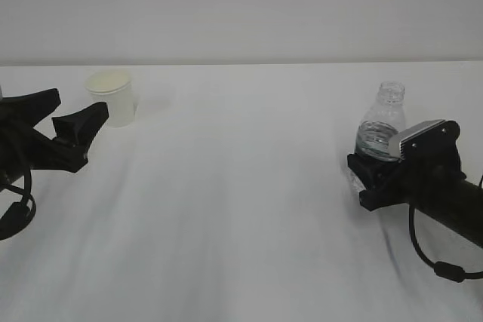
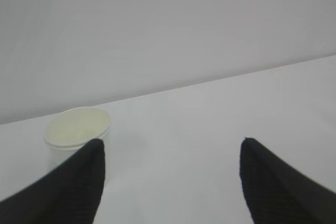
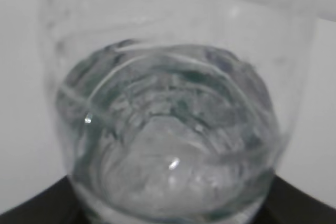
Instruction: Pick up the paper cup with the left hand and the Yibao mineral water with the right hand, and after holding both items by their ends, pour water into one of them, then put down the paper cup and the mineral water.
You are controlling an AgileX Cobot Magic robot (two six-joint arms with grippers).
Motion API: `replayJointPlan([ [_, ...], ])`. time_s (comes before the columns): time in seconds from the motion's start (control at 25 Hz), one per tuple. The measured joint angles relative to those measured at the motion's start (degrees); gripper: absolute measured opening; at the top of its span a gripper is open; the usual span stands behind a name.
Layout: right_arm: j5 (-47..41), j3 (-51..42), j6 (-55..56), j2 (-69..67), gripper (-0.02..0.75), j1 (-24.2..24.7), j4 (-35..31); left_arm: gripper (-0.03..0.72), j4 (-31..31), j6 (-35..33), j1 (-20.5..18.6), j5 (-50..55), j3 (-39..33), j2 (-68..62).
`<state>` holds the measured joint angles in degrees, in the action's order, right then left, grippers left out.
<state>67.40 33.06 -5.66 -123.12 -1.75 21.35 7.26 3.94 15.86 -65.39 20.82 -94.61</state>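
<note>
the white table (image 1: 241, 209) is bare apart from the two task items and the two arms, and a plain pale wall (image 1: 241, 5) closes the scene behind it.

the paper cup (image 1: 112, 96) stands upright at the far left of the table, its cream inside showing. the left hand (image 1: 72, 122) sits just beside it on the near left, its two black fingers spread wide with nothing between them. in the left wrist view the cup (image 2: 77, 135) stands off to the left, partly behind the tip of the left finger (image 2: 79, 187), while the right finger (image 2: 283, 187) points at bare table; the cup is not between the fingers, and whether the left fingertip touches it cannot be told. nothing else lies between the gripper and the cup.

the yibao mineral water (image 1: 381, 130) stands upright on the right side of the table, capless neck at the top and water in its lower part. the right hand (image 1: 377, 171) is clamped round the bottle's lower body, hiding the base and label from the exterior view, with its silver wrist camera (image 1: 423, 137) against the bottle's side. the right wrist view is filled by the clear bottle (image 3: 173, 129) seen up close, water inside, dark jaw parts at the bottom corners. a black cable (image 1: 434, 254) loops down from the right arm onto the table.

the cup and the bottle are well apart, with open table between them.
</note>
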Motion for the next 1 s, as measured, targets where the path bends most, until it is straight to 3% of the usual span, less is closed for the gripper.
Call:
replayJointPlan([
  [1.0, -3.19, -14.90, 1.51, 16.18, 0.411, 0.00, -7.30, 0.547, 0.00, 0.00, 0.00, 0.00, 0.00, 0.00],
])
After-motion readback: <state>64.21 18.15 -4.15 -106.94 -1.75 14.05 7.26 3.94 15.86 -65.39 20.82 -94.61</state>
